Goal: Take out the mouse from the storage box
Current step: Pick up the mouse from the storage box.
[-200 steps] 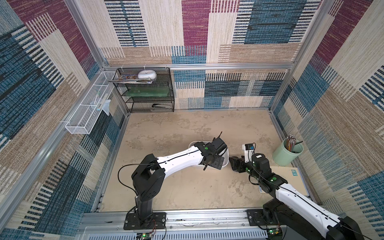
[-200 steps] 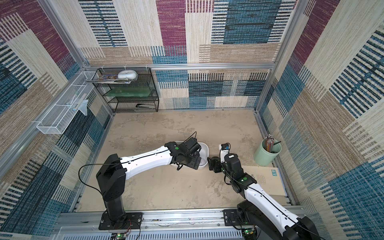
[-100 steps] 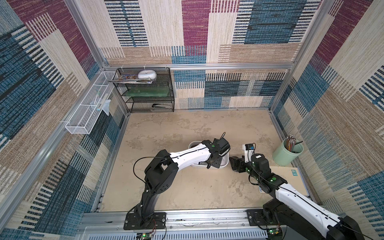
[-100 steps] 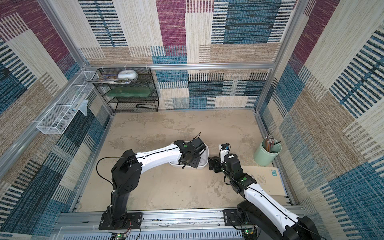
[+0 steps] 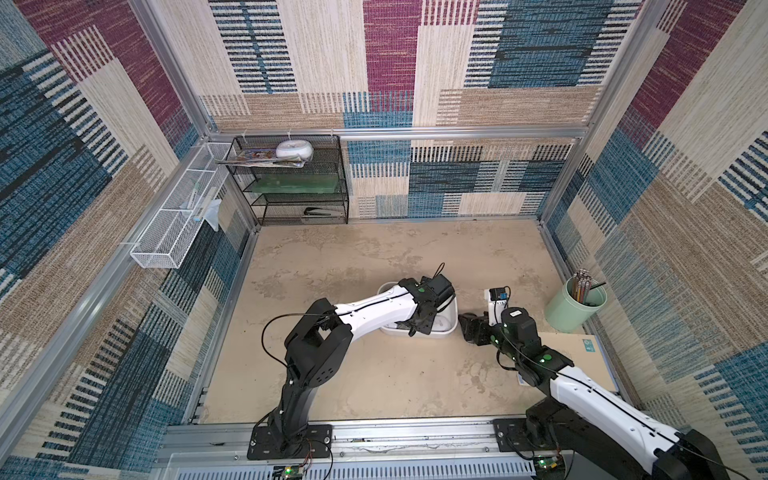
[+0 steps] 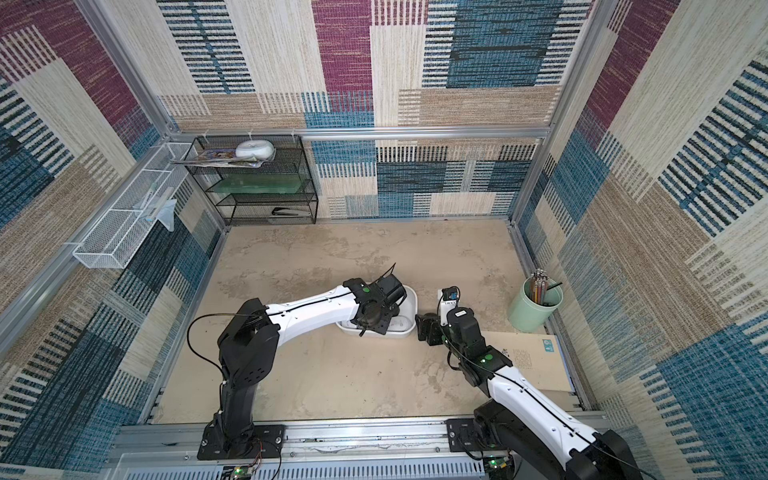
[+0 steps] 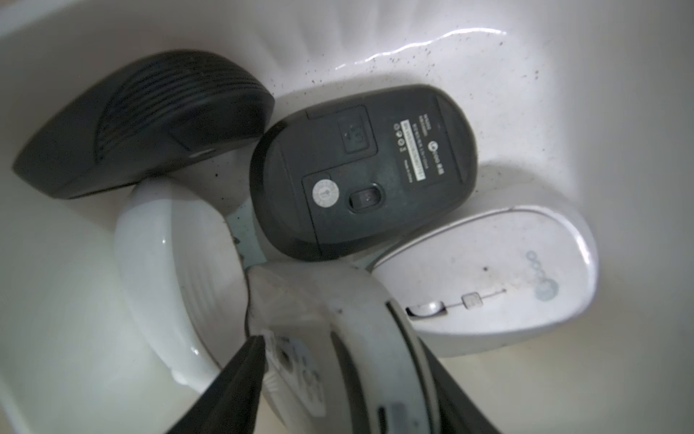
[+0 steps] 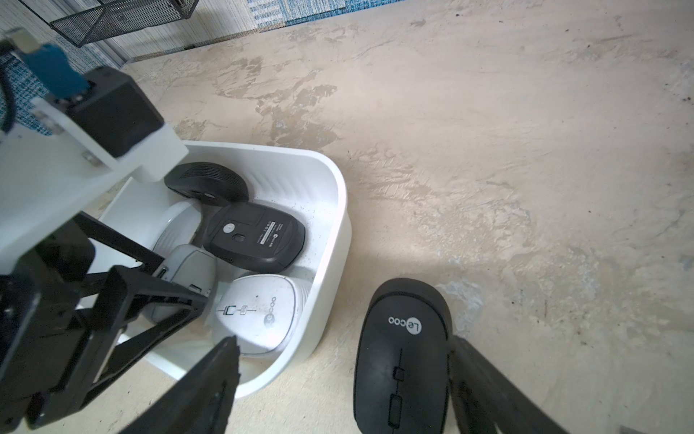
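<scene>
The grasp inside the storage box point(image 5: 452, 320), seen in the lower middle of both top views, is judged to be the step in hand. The left arm point(image 5: 374, 309) is reached down into the box. The left jaws are drawn partway in against both sides of the grey mouse point(image 7: 360, 312), which lies tilted among other mice and appears to be held, though not yet lifted. The right jaws are spread wide and hold nothing; a black mouse point(image 8: 402, 357) lies between them on the table point(image 8: 488, 150), just beside the box. A straight lift clear of the rim is called for next, with the neighbouring mice left undisturbed.
</scene>
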